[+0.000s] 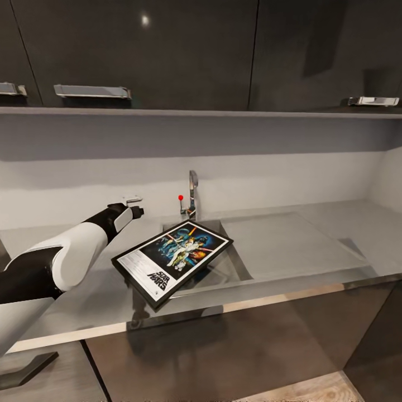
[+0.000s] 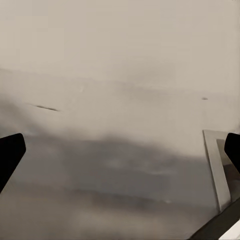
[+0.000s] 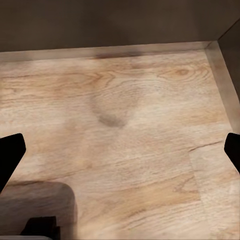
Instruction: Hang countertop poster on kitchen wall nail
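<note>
We found the poster (image 1: 173, 261) at frame centre, lying askew on the kitchen countertop (image 1: 312, 245), partly over the sink (image 1: 226, 268). The left gripper (image 1: 134, 205), centre-left, was spread wide, holding nothing; the right gripper (image 3: 120, 150) likewise, above wooden floor (image 3: 130, 130)

The grey kitchen countertop (image 1: 312, 245) carries the poster (image 1: 173, 259), lying tilted across the sink's (image 1: 231, 268) corner.

The left arm (image 1: 67, 254) has a glossy white rounded shell between black joint sections; its pincer (image 1: 135, 205) is black with pale grey tips. Black fingertips (image 3: 11, 150) edge both wrist views.
</note>
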Robot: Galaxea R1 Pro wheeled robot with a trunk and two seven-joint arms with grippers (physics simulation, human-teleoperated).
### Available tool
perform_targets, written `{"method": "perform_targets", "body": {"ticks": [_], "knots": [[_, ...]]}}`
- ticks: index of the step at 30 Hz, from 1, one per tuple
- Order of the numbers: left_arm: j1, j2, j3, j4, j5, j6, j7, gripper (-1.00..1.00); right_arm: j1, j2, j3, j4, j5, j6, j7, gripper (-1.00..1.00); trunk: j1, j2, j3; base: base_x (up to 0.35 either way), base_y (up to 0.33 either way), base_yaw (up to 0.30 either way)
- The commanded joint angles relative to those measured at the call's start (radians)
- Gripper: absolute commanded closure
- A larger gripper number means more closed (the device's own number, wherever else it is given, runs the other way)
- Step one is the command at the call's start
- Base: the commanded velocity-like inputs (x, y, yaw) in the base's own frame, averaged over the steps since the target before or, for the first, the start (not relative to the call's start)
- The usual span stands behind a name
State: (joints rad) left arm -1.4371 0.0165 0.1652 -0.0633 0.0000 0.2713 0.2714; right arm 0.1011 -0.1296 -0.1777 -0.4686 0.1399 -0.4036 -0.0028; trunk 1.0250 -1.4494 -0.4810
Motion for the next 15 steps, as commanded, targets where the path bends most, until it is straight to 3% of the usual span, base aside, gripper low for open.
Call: {"method": "perform_targets", "body": {"ticks": [1,15], "knots": [[0.000,0.000,0.005,-0.002,0.000,0.005,0.003,-1.00,0.000,0.001,-0.005,-0.001,0.010,-0.001,0.000,-1.00,0.000,-0.001,-0.002,0.000,0.000,0.000],[0.000,-0.004,0.005,-0.003,0.001,0.011,0.002,-1.00,0.000,0.001,-0.005,-0.001,0.011,-0.003,0.000,-1.00,0.000,-0.001,-0.024,0.000,0.000,0.000]]}}
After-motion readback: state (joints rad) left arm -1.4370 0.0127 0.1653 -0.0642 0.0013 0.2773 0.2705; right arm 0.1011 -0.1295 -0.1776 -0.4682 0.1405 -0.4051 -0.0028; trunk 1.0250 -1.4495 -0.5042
